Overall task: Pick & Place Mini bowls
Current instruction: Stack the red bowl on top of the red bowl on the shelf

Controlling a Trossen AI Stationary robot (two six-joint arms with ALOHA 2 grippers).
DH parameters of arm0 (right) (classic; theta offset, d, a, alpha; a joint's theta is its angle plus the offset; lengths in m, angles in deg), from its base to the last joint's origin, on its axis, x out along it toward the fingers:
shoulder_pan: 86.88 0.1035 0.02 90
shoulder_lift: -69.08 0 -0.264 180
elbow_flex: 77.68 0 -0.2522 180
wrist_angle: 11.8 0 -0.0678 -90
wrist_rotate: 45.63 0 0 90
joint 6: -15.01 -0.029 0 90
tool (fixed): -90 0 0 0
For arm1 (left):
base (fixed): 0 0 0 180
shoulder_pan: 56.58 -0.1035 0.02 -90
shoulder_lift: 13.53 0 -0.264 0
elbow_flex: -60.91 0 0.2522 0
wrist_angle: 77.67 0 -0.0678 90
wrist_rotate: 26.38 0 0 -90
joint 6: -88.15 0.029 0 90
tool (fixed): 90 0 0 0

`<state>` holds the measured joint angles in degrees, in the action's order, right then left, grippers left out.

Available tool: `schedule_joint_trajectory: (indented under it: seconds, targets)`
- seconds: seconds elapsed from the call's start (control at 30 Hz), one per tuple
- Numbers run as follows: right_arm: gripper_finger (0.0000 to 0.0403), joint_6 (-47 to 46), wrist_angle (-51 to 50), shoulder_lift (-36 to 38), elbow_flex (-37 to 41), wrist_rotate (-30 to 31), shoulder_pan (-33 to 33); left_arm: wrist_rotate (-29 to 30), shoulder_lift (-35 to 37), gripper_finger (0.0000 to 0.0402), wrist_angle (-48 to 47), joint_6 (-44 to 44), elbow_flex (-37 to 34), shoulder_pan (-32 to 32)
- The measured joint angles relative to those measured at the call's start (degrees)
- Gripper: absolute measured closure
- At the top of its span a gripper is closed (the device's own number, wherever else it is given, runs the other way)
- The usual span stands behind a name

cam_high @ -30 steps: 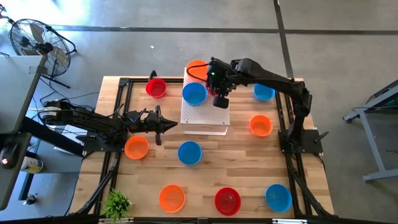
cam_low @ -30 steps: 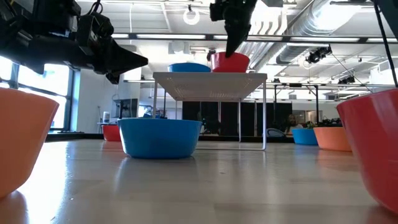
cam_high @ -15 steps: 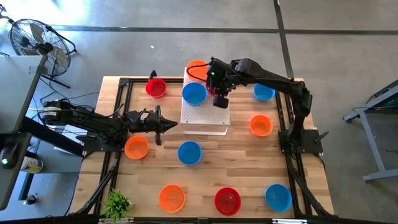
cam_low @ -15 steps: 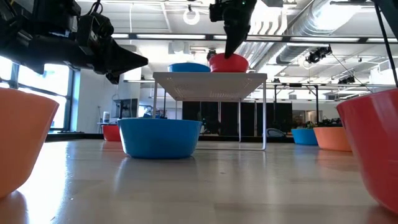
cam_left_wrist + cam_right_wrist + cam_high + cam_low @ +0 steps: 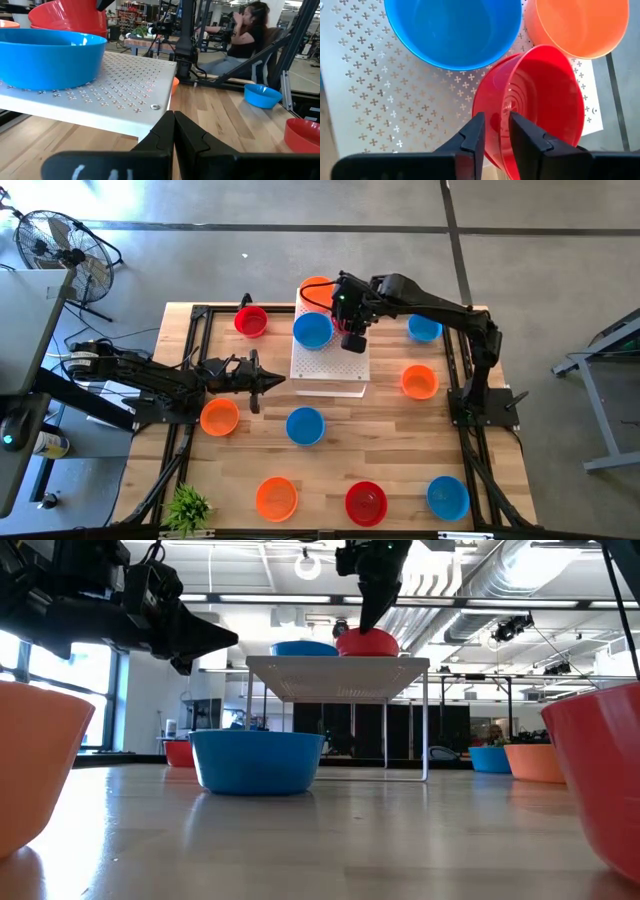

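On the white perforated board stand a blue mini bowl and two red mini bowls, one in the other. An orange one sits at the board's far edge. The upper red bowl rests tilted in the lower one, close against the blue one. My right gripper hangs over it from above, open, with its fingers astride the bowl's rim. My left gripper waits shut and level at the table's left, just short of the board, holding nothing. My right gripper has one finger outside the upper red bowl's wall and the other inside, at the rim on the side away from the orange bowl. It slants down from above. Whether the fingers touch the wall I cannot tell. The bowl's underside is in the lower red bowl.
Several more mini bowls lie scattered on the wooden table: red, orange, blue, orange, blue, and a row along the near edge. A small plant stands at the near left corner. A person sits beyond the table.
The upper red bowl has sunk a little under my right gripper, from hanging upright just above the other red bowl to resting tilted in it. Both arms have stayed in place.
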<state>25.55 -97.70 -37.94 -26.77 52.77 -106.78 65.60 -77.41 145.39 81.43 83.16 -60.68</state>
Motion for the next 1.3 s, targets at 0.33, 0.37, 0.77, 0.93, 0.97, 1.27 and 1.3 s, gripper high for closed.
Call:
schedule_joint_trajectory:
  seconds: [0.33, 0.37, 0.77, 0.93, 0.97, 1.27, 1.3]
  targets:
    - [0.0384, -0.1, 0.0, 0.0, 0.0, -0.9, 0.0, -0.1, 0.0, 0.0401, 0.0, 0.0, 0.0, 0.0]
    - [0.0393, 0.0, 0.0, 0.0, 0.0, -0.8, 0.0, -0.1, 0.0, 0.0401, 0.0, 0.0, 0.0, 0.0]
    - [0.04, 0.4, 0.0, 0.0, 0.0, -1.5, 0.0, -0.1, 0.0, 0.0401, 0.0, 0.0, 0.0, 0.0]
    - [0.037, 0.5, 0.0, 0.0, 0.0, -1.5, 0.0, -0.1, 0.0, 0.0401, 0.0, 0.0, 0.0, 0.0]
    - [0.0362, 0.4, 0.0, 0.0, -0.1, -1.5, 0.0, -0.1, 0.0, 0.0401, 0.0, 0.0, 0.0, 0.0]
    - [0.0313, -0.1, 0.4, 0.0, -0.1, -1.1, 0.0, -0.1, 0.0, 0.0401, 0.0, 0.0, 0.0, 0.0]
    - [0.0314, -0.1, 0.4, 0.0, -0.1, -1.5, 0.0, -0.1, 0.0, 0.0401, 0.0, 0.0, 0.0, 0.0]
